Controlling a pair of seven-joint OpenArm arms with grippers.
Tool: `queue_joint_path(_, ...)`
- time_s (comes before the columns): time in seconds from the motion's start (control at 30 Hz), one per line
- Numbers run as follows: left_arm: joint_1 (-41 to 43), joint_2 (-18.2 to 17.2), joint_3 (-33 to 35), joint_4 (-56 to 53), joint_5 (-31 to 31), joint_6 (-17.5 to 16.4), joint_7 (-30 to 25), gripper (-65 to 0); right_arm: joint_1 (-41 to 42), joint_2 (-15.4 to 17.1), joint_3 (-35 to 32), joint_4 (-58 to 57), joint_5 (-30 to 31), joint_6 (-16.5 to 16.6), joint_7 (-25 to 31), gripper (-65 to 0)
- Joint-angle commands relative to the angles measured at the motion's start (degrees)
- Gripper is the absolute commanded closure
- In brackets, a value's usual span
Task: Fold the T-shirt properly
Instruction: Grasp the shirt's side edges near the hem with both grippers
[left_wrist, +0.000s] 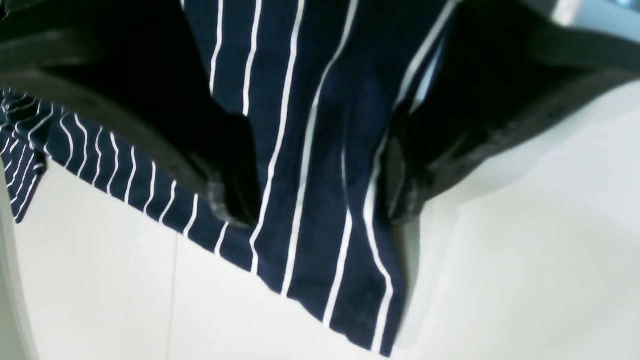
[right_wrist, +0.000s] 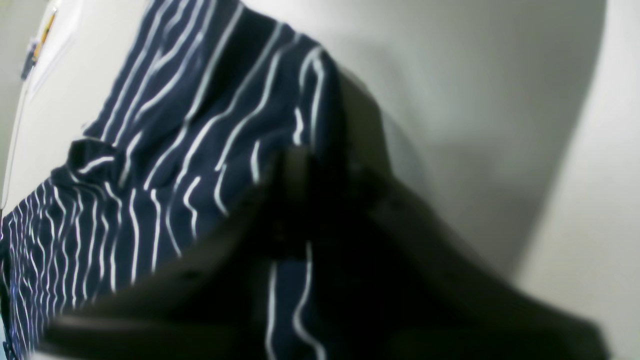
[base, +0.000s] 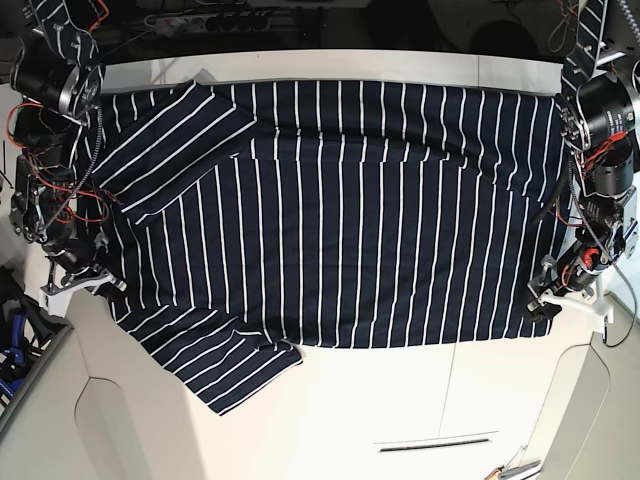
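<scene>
Right end effector (base: 100, 285) at the left edge of the base view, black fingers clenched on a bunched fold of the large dark navy T-shirt with thin white stripes (base: 340, 220), cloth pinched between the jaws in the right wrist view. T-shirt spread flat across the white surface (base: 330, 420), one sleeve folded inward at upper left, another trailing toward the lower left. Left end effector (base: 548, 300) at the garment's right corner, black fingers (left_wrist: 230, 195) parted astride the striped hem, not pressed together.
</scene>
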Motion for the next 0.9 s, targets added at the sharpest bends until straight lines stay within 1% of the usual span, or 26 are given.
queue_joint_path(0.0,-0.9,-0.4,0.1,0.2,0.5,0.2,1.6,-27.9,1.4,0.9,0.0,1.1,0.3,0.7,0.5,0.0)
queue_joint_path(0.07,-1.0,-0.4,0.1,0.3,0.5,-0.1,1.6,-17.6,1.4,0.9,0.0,1.5,0.3,0.7,0.0,0.0)
queue_joint_path(0.1,-1.1,-0.4,0.1,0.3,0.5,-0.8,1.6,-13.5,1.4,0.9,0.0,1.7,0.3,0.7,-0.4,0.0)
queue_joint_path(0.17,-1.2,-0.4,0.1,0.4,0.5,-2.7,1.7,-6.3,1.4,0.8,0.0,2.4,0.3,0.7,-1.5,0.0)
queue_joint_path(0.23,-1.7,-0.4,0.1,0.4,0.5,-3.2,2.3,0.0,1.4,0.9,0.0,3.3,0.3,0.7,-2.8,0.0)
queue_joint_path(0.37,-3.5,-0.4,0.1,0.5,0.5,-3.4,3.5,0.0,1.4,0.9,0.0,6.2,0.3,0.7,-5.2,0.0)
queue_joint_path(0.4,-4.0,-0.4,0.1,0.5,0.5,-4.6,4.5,0.0,1.4,0.9,0.0,7.2,0.4,0.7,-5.7,0.0)
queue_joint_path(0.43,-4.6,-0.4,0.1,0.5,0.2,-6.7,6.5,0.0,1.4,0.9,0.0,8.3,0.5,0.7,-6.6,0.0)
queue_joint_path(0.47,-5.3,-0.4,0.1,0.5,-1.0,-7.2,9.2,0.0,1.4,0.9,0.0,9.4,0.6,0.7,-7.5,0.0)
queue_joint_path(0.5,-5.7,-0.4,0.1,0.6,-3.0,-7.2,11.8,0.0,1.4,0.9,0.0,10.4,0.6,0.7,-8.5,0.0)
queue_joint_path(0.57,-5.6,-0.9,0.1,2.0,-6.0,-7.2,14.6,0.0,1.3,0.9,0.0,12.7,1.0,0.7,-10.5,0.0)
queue_joint_path(0.67,-5.3,-2.2,0.1,4.4,-6.2,-7.2,15.7,0.0,1.1,1.3,0.0,15.3,3.7,0.7,-13.8,0.0)
queue_joint_path(0.77,-5.3,-4.1,0.1,6.6,-6.7,-7.2,17.8,0.0,1.0,2.4,0.0,16.9,5.6,0.8,-16.3,0.0)
queue_joint_path(0.87,-5.3,-5.9,0.1,8.2,-10.6,-7.2,22.2,0.0,1.0,4.0,0.0,17.7,7.3,1.4,-17.8,0.0)
